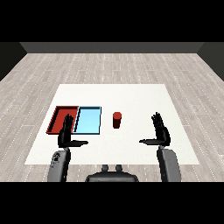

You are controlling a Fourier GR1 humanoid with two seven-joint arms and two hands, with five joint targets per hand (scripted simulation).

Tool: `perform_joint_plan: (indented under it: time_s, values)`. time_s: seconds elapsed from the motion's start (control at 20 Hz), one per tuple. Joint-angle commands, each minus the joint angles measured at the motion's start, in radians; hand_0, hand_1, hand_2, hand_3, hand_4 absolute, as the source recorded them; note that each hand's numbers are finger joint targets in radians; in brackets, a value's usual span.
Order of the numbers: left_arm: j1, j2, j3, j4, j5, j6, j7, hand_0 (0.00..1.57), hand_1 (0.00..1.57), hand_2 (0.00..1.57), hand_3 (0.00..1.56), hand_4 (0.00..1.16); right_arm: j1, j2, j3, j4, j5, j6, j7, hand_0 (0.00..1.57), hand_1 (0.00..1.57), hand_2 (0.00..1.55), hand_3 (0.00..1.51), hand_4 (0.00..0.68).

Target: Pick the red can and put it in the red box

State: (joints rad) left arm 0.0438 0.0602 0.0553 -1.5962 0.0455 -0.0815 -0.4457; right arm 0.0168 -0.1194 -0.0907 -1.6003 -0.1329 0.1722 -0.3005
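**On the white table: one can, two trays, two hands held wide**

Across the middle of the view lies one white table, a broad pale sheet over the grey plank floor. On its left part sit two trays, side by side and touching along one edge: one red tray on the outside, one light blue tray to its right. Both look bare inside.

Up from the lower corners come two grey forearms, one per side. The left hand is raised, fingers straight and pointing away, thumb stuck out sideways toward the centre; it overlaps the near right corner of the red tray in the view. The right hand mirrors it, fingers straight, thumb out to the left, holding nothing.

And the smallest piece: one red can, upright on the bare table, just right of the blue tray, between the two hands and apart from both.
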Motion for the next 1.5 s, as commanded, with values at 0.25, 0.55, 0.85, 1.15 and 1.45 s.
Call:
perform_joint_plan:
  time_s: [0.25,0.55,0.85,1.15,1.45]
  values:
    - [0.029,0.028,0.046,0.015,0.037,-0.061,-0.081,0.0,0.0,0.0,0.0,0.0,0.007,0.012,-0.007,0.033,0.023,0.024,-0.06,0.0,0.0,0.0,0.0,0.0]
    - [-0.027,-0.001,0.014,-0.022,0.02,-0.016,0.009,0.0,0.0,0.0,0.0,0.0,-0.102,0.054,0.011,0.092,0.009,-0.021,0.028,0.0,0.0,0.0,0.0,0.0]
    - [-0.051,0.015,0.034,0.015,0.013,-0.02,-0.01,0.0,0.0,0.0,0.0,0.0,-0.077,0.073,0.034,0.054,-0.005,-0.017,0.066,0.0,0.0,0.0,0.0,0.0]
    - [0.079,-0.021,-0.005,-0.07,0.002,-0.026,-0.039,0.0,0.0,0.0,0.0,0.0,-0.1,0.084,0.055,0.08,-0.017,-0.007,0.102,0.0,0.0,0.0,0.0,0.0]
    - [-0.041,0.02,0.048,-0.075,0.045,-0.022,0.067,0.0,0.0,0.0,0.0,0.0,-0.256,0.118,0.049,0.3,-0.017,-0.037,0.025,0.0,0.0,0.0,0.0,0.0]
